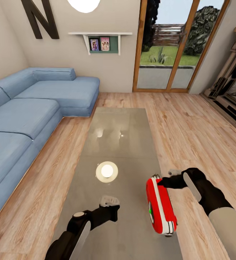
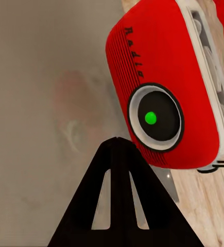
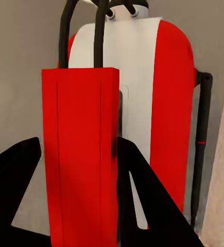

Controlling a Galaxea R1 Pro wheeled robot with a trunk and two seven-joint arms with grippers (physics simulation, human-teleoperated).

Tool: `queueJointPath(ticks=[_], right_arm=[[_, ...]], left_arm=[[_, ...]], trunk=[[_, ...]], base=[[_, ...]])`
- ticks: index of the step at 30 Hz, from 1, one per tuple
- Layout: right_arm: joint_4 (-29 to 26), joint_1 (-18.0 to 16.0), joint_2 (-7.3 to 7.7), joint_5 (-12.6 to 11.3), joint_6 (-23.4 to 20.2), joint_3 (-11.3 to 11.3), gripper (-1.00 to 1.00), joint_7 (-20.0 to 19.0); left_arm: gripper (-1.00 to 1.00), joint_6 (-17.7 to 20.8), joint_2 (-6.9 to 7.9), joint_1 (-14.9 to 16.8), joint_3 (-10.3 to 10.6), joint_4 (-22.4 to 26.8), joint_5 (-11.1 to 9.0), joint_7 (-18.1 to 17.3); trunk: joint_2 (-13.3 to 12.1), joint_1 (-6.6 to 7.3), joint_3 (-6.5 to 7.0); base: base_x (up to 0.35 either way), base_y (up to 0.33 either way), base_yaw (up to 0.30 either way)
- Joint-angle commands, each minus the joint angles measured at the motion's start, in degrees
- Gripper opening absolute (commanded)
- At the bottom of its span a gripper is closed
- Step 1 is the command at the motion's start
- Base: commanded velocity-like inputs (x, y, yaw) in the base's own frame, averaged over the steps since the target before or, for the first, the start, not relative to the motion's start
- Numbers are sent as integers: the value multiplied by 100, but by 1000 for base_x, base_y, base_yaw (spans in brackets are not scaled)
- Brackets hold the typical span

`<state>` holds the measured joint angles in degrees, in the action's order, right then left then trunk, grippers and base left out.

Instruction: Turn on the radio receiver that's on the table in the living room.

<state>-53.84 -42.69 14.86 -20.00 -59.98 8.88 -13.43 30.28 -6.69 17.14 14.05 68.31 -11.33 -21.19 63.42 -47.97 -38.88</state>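
Bright, even daylight; lamp glare on table.

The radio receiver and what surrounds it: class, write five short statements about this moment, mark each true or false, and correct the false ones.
1. The radio receiver rests on the table near its right edge. True.
2. A green light shows in the radio's round dark dial. True.
3. The left gripper has its fingers on the radio. False: it is over the table beside the radio, apart from it.
4. The sofa is red. False: it is blue.
5. The right gripper is at the radio's far end. True.
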Motion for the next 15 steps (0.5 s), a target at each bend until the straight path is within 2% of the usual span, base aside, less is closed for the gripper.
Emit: queueJointPath(ticks=[1, 8, 15], right_arm=[[123, -81, -56, -23, -2, 1, -100, -13], [152, -158, -129, -20, -2, 27, -100, -28], [81, -161, -141, -13, -2, 27, -100, -29]], left_arm=[[-100, -81, 5, 0, 2, -1, 8, 4], [-100, -153, 9, 0, 1, -2, 14, 9], [-100, -154, 7, 0, 1, -2, 3, 8]], trunk=[[0, 0, 0], [0, 0, 0], [0, 0, 0]], base=[[0, 0, 0], [0, 0, 0], [0, 0, 0]])
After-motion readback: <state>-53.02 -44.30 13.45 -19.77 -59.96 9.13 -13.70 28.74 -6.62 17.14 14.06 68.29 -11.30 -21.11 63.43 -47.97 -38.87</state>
